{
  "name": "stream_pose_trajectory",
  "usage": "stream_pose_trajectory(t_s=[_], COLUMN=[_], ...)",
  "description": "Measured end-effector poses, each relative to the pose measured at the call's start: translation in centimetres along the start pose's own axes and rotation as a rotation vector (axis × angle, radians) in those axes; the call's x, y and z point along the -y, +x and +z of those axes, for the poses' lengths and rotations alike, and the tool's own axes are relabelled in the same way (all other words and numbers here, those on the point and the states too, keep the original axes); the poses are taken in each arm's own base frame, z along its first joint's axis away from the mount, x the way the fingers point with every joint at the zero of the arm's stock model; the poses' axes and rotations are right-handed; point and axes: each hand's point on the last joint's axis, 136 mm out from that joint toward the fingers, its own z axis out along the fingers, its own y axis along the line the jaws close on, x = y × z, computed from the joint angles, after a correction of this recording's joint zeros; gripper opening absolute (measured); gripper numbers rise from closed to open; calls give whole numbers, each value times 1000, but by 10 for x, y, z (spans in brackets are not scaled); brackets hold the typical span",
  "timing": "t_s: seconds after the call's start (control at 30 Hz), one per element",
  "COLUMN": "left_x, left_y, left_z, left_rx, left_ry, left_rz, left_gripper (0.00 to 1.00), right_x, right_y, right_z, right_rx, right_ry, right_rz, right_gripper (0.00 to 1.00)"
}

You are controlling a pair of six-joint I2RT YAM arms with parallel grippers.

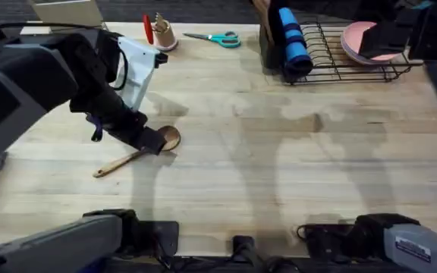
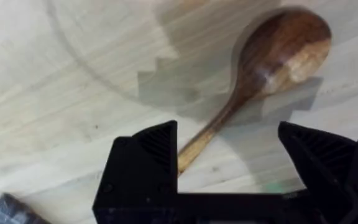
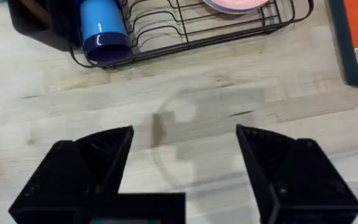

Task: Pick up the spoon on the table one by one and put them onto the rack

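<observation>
Left end effector (image 2: 229, 155) spread wide over the handle of the reddish-brown spoon (image 2: 260, 81) lying flat on the desk (image 1: 279, 167), right end effector (image 3: 185, 149) wide, holding nothing, rack (image 1: 340, 53) at far right

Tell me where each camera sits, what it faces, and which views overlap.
Overhead: above the arm bases, facing down and forward over the table; both arms show.
Left wrist: on the left arm, over the spoon; the open left claw shows.
Right wrist: faces the rack; the open right claw shows.
Shared: overhead shows that spoon and rack.
</observation>
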Motion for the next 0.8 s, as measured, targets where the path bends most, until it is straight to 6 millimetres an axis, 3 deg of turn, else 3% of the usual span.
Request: stream_pose_trajectory(t_s=[0.43, 0.8], left_x=[6, 9], left_y=[12, 18], left_z=[25, 33], left_rx=[-20, -37], left_ry=[7, 13], left_rz=[44, 44], left_gripper=[993, 993], right_x=[0, -1], right_y=[0, -4], right_z=[0, 0], right_rx=[0, 17], right_ry=[0, -2], right_rz=[-23, -30], right_gripper=[996, 996])
